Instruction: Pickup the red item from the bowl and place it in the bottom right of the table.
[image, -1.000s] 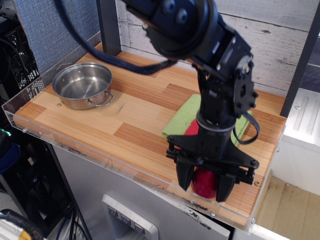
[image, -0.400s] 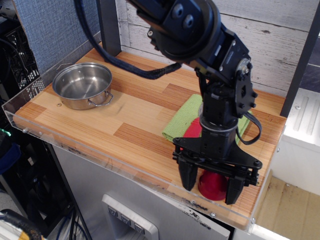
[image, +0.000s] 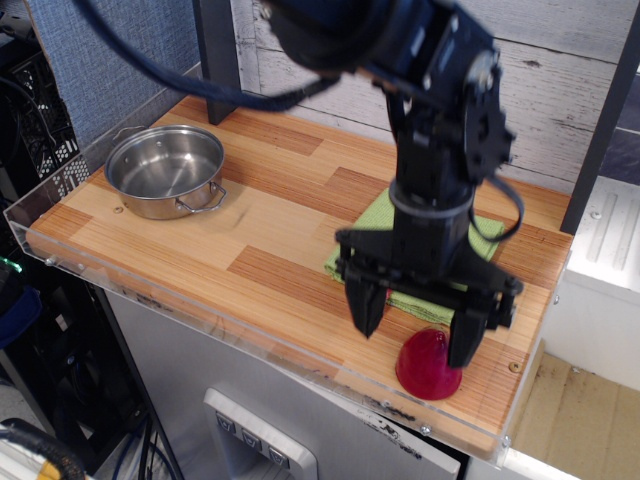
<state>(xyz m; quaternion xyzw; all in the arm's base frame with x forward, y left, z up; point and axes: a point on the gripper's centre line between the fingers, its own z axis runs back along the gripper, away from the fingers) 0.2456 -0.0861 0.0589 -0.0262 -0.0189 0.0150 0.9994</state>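
Note:
The red item (image: 429, 366), a glossy dark-red cone, stands on the wooden table (image: 270, 250) near its front right corner. My gripper (image: 414, 327) hangs open just above it, its two black fingers spread wide and touching nothing. The finger on the picture's right overlaps the cone's upper right side in this view. The steel bowl (image: 165, 171) with loop handles sits empty at the table's back left, far from the arm.
A green cloth (image: 425, 252) lies under and behind the arm at the right. A clear acrylic rim (image: 200, 310) runs along the table's front edge. A dark post (image: 217, 50) stands at the back, and a white appliance (image: 605, 250) is to the right.
The gripper was closed around the red item, then opened and let it go on the table. It has since risen and drawn back, leaving the cone standing alone.

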